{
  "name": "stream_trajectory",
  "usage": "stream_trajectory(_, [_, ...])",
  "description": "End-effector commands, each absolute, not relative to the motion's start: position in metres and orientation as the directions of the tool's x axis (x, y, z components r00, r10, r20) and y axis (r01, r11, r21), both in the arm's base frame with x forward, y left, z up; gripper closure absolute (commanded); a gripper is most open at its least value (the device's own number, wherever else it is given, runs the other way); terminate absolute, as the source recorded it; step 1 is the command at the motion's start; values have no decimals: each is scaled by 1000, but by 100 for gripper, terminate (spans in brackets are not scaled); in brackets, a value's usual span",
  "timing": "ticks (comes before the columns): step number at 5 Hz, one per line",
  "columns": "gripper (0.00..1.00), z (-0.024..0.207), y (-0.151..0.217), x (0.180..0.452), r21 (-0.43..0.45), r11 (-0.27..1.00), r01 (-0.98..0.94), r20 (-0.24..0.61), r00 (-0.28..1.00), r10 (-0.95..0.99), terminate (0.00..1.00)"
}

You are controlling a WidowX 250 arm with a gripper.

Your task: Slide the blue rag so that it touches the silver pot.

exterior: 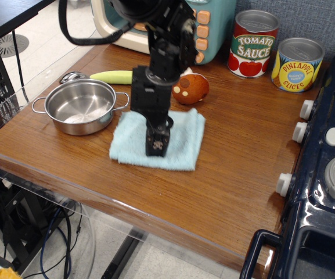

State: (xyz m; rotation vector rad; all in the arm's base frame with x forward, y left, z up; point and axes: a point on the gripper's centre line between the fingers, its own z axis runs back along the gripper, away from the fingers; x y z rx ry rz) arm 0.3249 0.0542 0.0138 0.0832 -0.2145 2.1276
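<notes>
The gripper (157,145) presses down on the middle of the blue rag (182,139); whether its jaws are spread or pressed together I cannot tell. The rag lies flat on the desk (242,174), its left edge near the silver pot (80,106) yet apparently short of touching it. From the jaws the pot lies toward ten o'clock, so the push should go that way.

A pale sky-blue terry cloth rag (179,142) looks soft and fuzzy on the glossy brown wooden tabletop (237,168). At centre left, the small round stainless-steel pot (80,106) shines mirror-bright. The black gripper (157,145) looks matt, hard plastic or metal.
</notes>
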Motion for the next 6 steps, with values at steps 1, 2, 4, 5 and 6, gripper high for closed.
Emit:
stream_trajectory(1, [0, 21, 90, 354, -153, -617, -772, 130, -634, 762, 0])
stream_trajectory(2, [0, 25, 104, 364, -171, -646, -744, 131, -667, 733, 0])
stream_trajectory(4, [0, 30, 121, 376, -187, -678, -711, 130, -702, 701, 0])
stream_trajectory(5, [0, 34, 114, 374, -188, -668, -720, 122, -692, 711, 0])
stream_trajectory(6, [0, 42, 109, 370, -189, -664, -724, 112, -687, 718, 0])
